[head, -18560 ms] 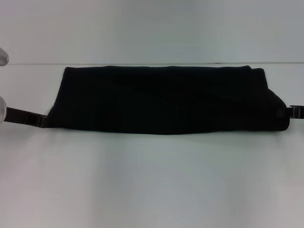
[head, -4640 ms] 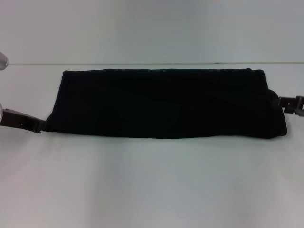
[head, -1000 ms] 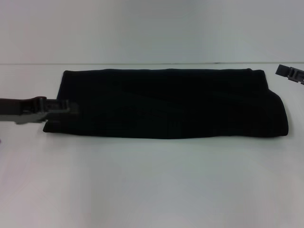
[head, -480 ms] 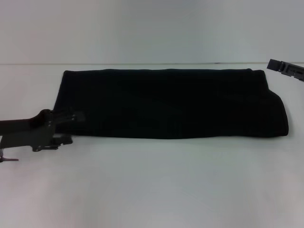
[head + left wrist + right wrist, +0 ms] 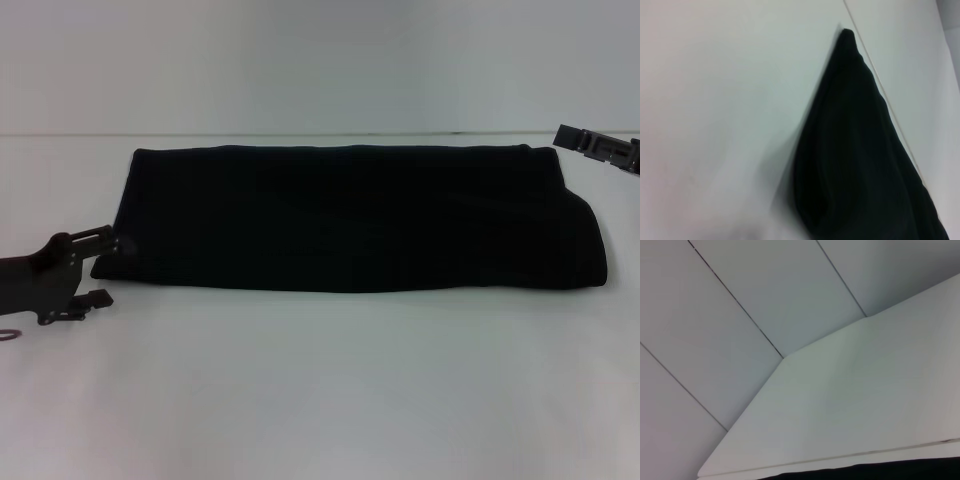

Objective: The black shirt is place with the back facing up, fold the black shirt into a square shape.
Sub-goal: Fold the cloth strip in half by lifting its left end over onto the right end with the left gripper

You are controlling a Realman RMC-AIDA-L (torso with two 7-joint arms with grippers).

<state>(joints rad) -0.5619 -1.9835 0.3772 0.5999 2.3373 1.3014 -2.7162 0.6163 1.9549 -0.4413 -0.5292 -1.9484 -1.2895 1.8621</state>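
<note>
hidden: right gripper (image 5: pixel 598 147) is cut off at the right edge in the upper right of the head view, only a dark stub shows, so can't tell how its fingers stand; no lettering can be made out on the shirt; right wrist view shows only a thin dark strip of fabric along its lower edge
left gripper (image 5: pixel 102 268): lower left of the head view, fingers apart, wide gap, nothing between them; upper finger tip sits right at the shirt's lower-left corner, contact not clear; lower finger is over bare table (image 5: pixel 320 390)
shirt (image 5: pixel 355 217): folded into a long flat band across the middle of the frame, far edge close to the table's back edge
shirt vs grippers: left gripper just beside its left end, right gripper near its upper-right corner but apart from it
</note>
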